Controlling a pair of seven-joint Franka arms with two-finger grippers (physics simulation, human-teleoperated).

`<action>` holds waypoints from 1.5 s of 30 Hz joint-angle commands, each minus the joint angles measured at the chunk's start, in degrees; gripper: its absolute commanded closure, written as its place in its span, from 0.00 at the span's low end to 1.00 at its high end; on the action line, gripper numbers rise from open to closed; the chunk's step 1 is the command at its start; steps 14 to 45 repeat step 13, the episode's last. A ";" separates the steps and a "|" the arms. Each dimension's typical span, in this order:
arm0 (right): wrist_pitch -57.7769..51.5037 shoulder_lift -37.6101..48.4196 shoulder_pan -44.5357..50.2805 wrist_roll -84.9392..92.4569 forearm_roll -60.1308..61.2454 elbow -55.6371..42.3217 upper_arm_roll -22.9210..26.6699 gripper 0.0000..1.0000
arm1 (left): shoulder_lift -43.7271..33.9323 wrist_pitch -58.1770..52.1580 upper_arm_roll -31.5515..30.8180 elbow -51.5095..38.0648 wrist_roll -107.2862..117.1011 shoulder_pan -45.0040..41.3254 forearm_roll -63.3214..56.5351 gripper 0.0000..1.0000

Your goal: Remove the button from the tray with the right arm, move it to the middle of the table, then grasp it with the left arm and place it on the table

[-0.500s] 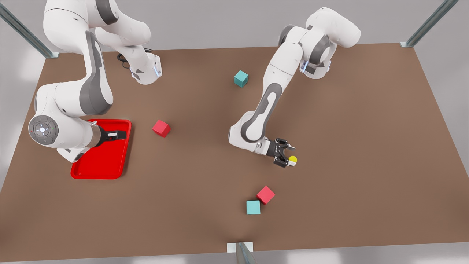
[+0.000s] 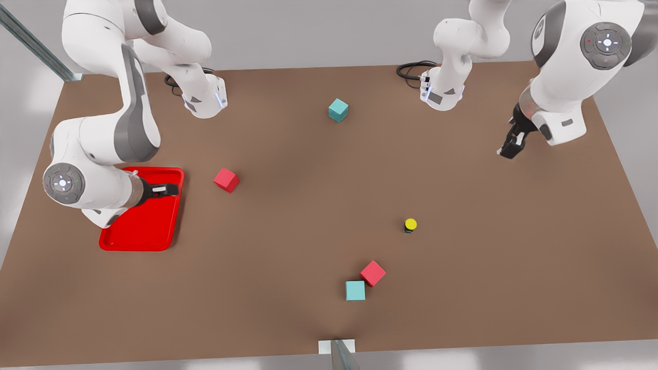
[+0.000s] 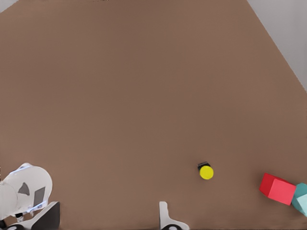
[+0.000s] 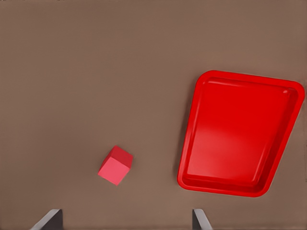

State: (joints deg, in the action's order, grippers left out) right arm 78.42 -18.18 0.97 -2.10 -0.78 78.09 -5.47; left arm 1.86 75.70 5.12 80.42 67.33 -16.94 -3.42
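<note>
The button [image 2: 410, 224], with its yellow cap on a dark base, stands upright by itself on the brown table [image 2: 288, 226], right of centre in the front view. It also appears in the left wrist view as the button [image 3: 206, 171]. My left gripper [image 2: 506, 151] hangs high near the front view's right edge, far from the button, with open fingers [image 3: 165, 215]. Over the far end of the red tray [image 2: 144, 241], my right gripper [image 2: 172, 190] waits, open and holding nothing. The tray [image 4: 240, 132] shows a bare red floor.
A red cube [image 2: 226, 180] lies just right of the tray. A teal cube [image 2: 338, 110] sits toward the back. A red cube [image 2: 372, 273] and a teal cube [image 2: 355, 290] touch near the front edge, below the button. Both arm bases and their cables stand at the back.
The left gripper was at the button half a second ago. It has let go and pulled up and away to the front view's right. The button stays put and the right arm is still.
</note>
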 commanded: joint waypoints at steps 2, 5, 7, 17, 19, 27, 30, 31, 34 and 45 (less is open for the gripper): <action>-0.03 0.08 -0.71 -0.01 0.25 -0.04 -0.07 0.00 | -0.46 2.26 -0.03 1.23 -78.23 -0.98 0.96 0.00; -0.03 0.08 -0.71 -0.01 0.25 -0.04 -0.07 0.00 | -0.46 3.67 -0.03 2.90 -78.14 -0.98 1.13 0.00; -0.03 0.08 -0.71 -0.01 0.25 -0.04 -0.07 0.00 | -0.63 3.58 -0.03 2.90 -78.23 -1.07 1.13 0.00; -0.03 0.08 0.08 -0.19 -0.01 -0.04 -0.24 0.00 | -0.72 3.49 -0.11 2.90 -78.14 -1.16 1.13 0.00; -0.03 0.08 0.08 -0.19 -0.01 -0.04 -0.24 0.00 | -0.72 3.49 -0.11 2.90 -78.14 -1.16 1.13 0.00; -0.03 0.08 0.08 -0.19 -0.01 -0.04 -0.24 0.00 | -0.72 3.49 -0.11 2.90 -78.14 -1.16 1.13 0.00; -0.03 0.08 0.08 -0.19 -0.01 -0.04 -0.24 0.00 | -0.72 3.49 -0.11 2.90 -78.14 -1.16 1.13 0.00; -0.03 0.08 0.08 -0.19 -0.01 -0.04 -0.24 0.00 | -0.72 3.49 -0.11 2.90 -78.14 -1.16 1.13 0.00; -0.03 0.08 0.08 -0.19 -0.01 -0.04 -0.24 0.00 | -0.72 3.49 -0.11 2.90 -78.14 -1.16 1.13 0.00; -0.03 0.08 0.08 -0.19 -0.01 -0.04 -0.24 0.00 | -0.72 3.49 -0.11 2.90 -78.14 -1.16 1.13 0.00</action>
